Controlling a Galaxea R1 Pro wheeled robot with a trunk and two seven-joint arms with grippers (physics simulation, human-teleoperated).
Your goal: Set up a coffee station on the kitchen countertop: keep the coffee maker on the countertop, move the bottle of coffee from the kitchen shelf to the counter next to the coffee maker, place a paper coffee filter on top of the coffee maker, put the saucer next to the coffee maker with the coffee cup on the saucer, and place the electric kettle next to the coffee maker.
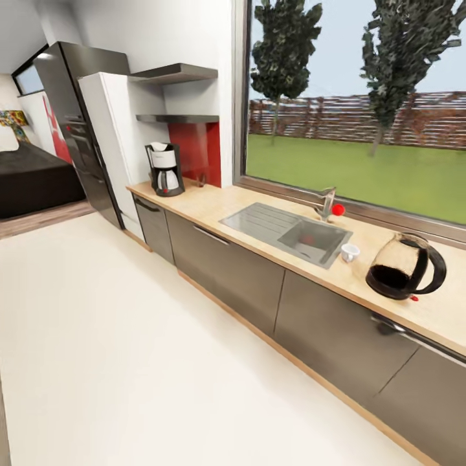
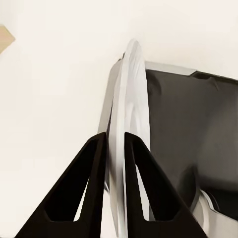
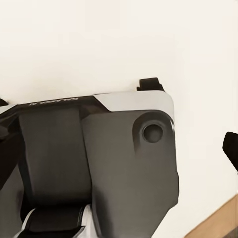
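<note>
The left tool point(image 2: 115, 148) is pinching the saucer point(image 2: 130, 124) by its rim, the plate hanging edge-on above the pale floor; whether the right tool is spread or pressed together I cannot tell. So the saucer step looks to be in hand: next the robot must roll toward the coffee maker and lay the plate flat on the table point(image 1: 213, 204) beside it. Going away from the robot along that table stand one electric kettle point(image 1: 404, 266), one coffee cup point(image 1: 350, 252) beside the sink point(image 1: 291, 233), then one coffee maker point(image 1: 165, 169) at the far end, something pale on its top, under two black wall shelves.
</note>
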